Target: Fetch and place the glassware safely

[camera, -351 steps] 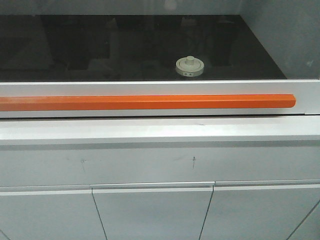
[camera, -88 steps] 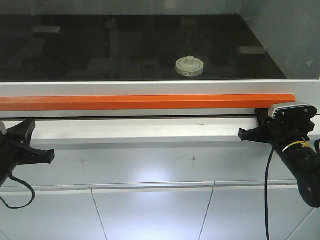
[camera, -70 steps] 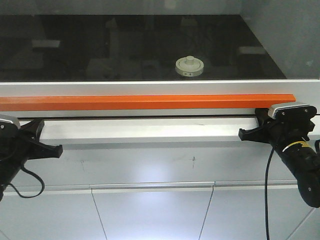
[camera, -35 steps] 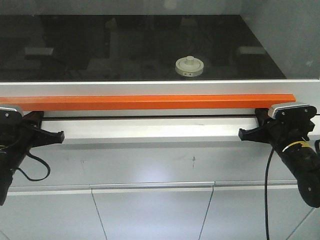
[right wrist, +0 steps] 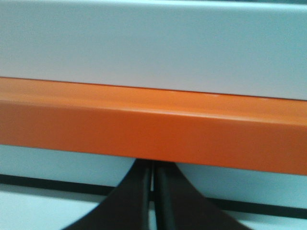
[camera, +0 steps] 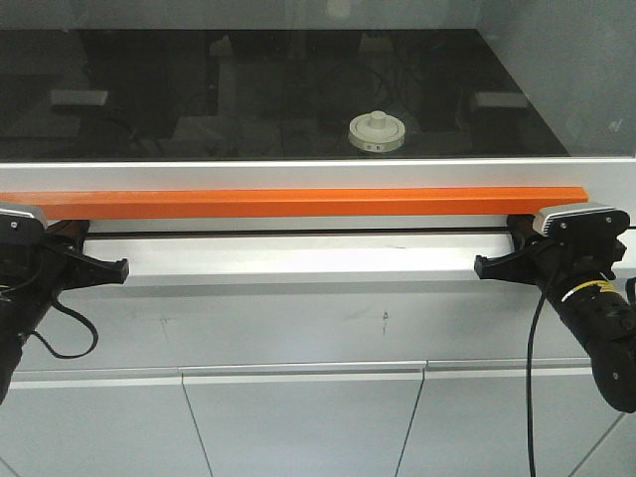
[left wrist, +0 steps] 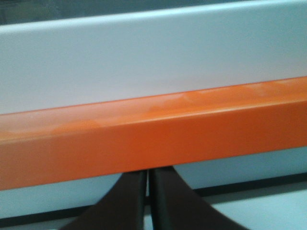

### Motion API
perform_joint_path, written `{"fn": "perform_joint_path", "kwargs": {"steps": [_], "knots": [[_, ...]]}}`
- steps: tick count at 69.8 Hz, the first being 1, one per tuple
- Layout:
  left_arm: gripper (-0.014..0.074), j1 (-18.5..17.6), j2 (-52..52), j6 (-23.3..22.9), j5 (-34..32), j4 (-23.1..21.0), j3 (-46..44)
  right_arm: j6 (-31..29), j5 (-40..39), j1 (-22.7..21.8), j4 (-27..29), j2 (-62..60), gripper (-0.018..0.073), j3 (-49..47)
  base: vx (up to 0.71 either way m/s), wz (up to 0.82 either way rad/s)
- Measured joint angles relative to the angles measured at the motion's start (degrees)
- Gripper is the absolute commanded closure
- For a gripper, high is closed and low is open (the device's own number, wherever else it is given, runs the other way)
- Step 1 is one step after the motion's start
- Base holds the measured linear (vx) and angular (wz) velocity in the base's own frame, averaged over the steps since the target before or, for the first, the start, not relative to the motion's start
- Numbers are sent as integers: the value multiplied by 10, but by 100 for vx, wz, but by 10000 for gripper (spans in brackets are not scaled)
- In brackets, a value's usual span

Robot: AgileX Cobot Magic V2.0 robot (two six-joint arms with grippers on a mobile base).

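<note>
One lidded jar (camera: 377, 132) stands on the dark surface (camera: 477, 119); contents cannot be determined. One left gripper (camera: 121, 267) and one right gripper (camera: 480, 266), both with fingers pressed together, sit just below one orange bar (camera: 298, 202).

left arm (camera: 20, 298) — matt black, silver-grey camera block (camera: 18, 215) on top, thin black cable (camera: 95, 338) in a loop | right arm (camera: 598, 338) — black, silver-grey right block (camera: 578, 218), yellow marks (camera: 586, 289) near the wrist, thin hanging cable (camera: 533, 388) | fingers (left wrist: 127, 201) dark, smooth, curved, tapering to tips
</note>
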Motion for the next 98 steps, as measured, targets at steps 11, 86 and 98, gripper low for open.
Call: {"fn": "perform_joint_path", "kwargs": {"steps": [11,86,98], "knots": [[603,0,-27,0,39,0,0,0,15,0,-2,-17,560,-1,0,0],[603,0,-251,0,315,1,-141,3,209,0,-10,-246,560,-88,0,0],[603,0,-313,1,275,2,-163,3,205,0,-10,-308,560,-96,0,0]]}}
